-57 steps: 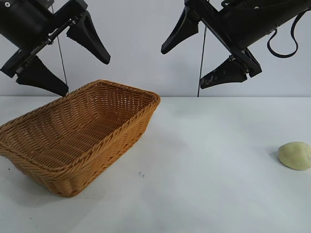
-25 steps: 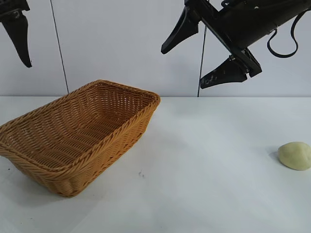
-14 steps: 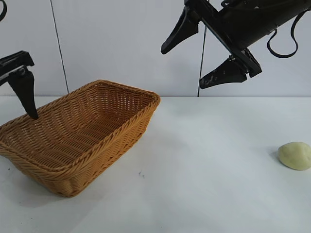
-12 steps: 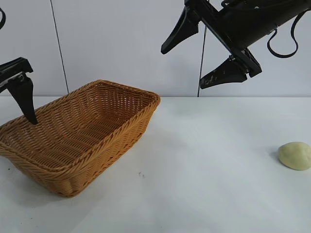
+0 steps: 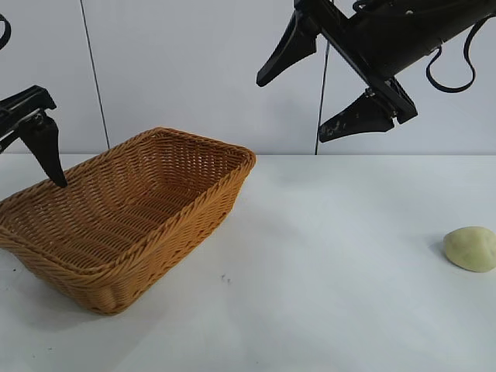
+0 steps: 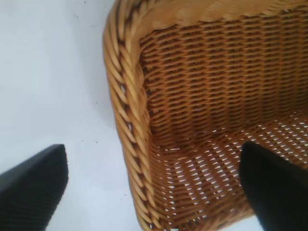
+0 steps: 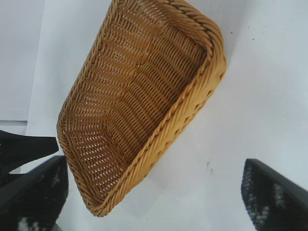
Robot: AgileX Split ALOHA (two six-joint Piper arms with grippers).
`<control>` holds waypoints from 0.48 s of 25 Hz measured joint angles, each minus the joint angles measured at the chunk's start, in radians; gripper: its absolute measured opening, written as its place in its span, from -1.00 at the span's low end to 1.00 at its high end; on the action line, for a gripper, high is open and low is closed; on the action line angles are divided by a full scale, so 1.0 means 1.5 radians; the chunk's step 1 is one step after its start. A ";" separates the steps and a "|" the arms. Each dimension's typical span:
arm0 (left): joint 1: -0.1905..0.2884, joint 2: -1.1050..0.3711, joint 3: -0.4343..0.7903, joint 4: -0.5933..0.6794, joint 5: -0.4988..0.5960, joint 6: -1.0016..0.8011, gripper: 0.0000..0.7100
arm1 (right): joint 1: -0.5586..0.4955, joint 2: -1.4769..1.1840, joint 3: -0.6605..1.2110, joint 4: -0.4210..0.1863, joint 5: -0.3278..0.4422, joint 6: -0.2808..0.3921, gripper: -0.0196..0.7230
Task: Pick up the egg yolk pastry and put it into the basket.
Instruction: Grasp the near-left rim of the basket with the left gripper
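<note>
Lay white and matte across the whole scene: table (image 5: 333, 294). Sat on its left part, empty, long axis running away from the exterior camera and angled: basket (image 5: 116, 225), orange-brown wicker with flaring sides and a thick braided rim. Filled most of the left wrist view with 1 corner of its rim (image 6: 126, 96) and appeared whole in the right wrist view (image 7: 144, 96).

Hung high over the table's middle, pointing down and toward the basket, jaws spread wide and holding nothing: right gripper (image 5: 333, 85). Showed in its own wrist view only as 2 dark fingertips (image 7: 274, 197) at the edges of the frame.

Hovered at the basket's far left corner, only 1 finger visible at the exterior view's left edge, tip just above the rim: left gripper (image 5: 43, 147). Straddled that rim in the wrist view, 1 finger (image 6: 31, 187) over bare table, the other over the basket's inside, jaws released and empty.

Rested on the table at the far right, well apart from basket and both grippers: pastry (image 5: 470, 248), a small pale yellowish dome.
</note>
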State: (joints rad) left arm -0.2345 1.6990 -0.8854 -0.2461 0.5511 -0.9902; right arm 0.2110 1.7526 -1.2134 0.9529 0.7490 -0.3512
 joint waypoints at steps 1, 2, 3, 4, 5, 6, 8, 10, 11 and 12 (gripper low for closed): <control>0.000 0.015 0.000 -0.003 -0.008 0.005 0.95 | 0.000 0.000 0.000 0.000 0.000 0.000 0.93; 0.000 0.029 0.000 -0.009 -0.012 0.011 0.95 | 0.000 0.000 0.000 0.000 0.000 0.000 0.93; 0.000 0.041 0.000 -0.018 -0.017 0.019 0.95 | 0.000 0.000 0.000 0.000 0.000 0.000 0.93; 0.000 0.050 0.000 -0.026 -0.020 0.028 0.95 | 0.000 0.000 0.000 -0.001 0.000 0.000 0.93; 0.000 0.057 0.000 -0.031 -0.023 0.037 0.95 | 0.000 0.000 0.000 -0.001 0.000 0.000 0.93; 0.000 0.062 0.000 -0.036 -0.024 0.043 0.94 | 0.000 0.000 0.000 -0.001 0.000 0.000 0.93; 0.000 0.068 0.000 -0.044 -0.025 0.051 0.86 | 0.000 0.000 0.000 -0.001 0.000 0.000 0.93; 0.000 0.075 0.000 -0.045 -0.025 0.055 0.77 | 0.000 0.000 0.000 -0.001 0.000 0.000 0.93; 0.000 0.078 0.000 -0.045 -0.025 0.055 0.75 | 0.000 0.000 0.000 -0.001 0.001 0.000 0.93; 0.000 0.081 0.000 -0.045 -0.025 0.056 0.69 | 0.000 0.000 0.000 -0.001 0.001 0.000 0.93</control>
State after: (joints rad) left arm -0.2345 1.8206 -0.8854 -0.3143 0.5139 -0.9061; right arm 0.2110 1.7526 -1.2134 0.9519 0.7503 -0.3512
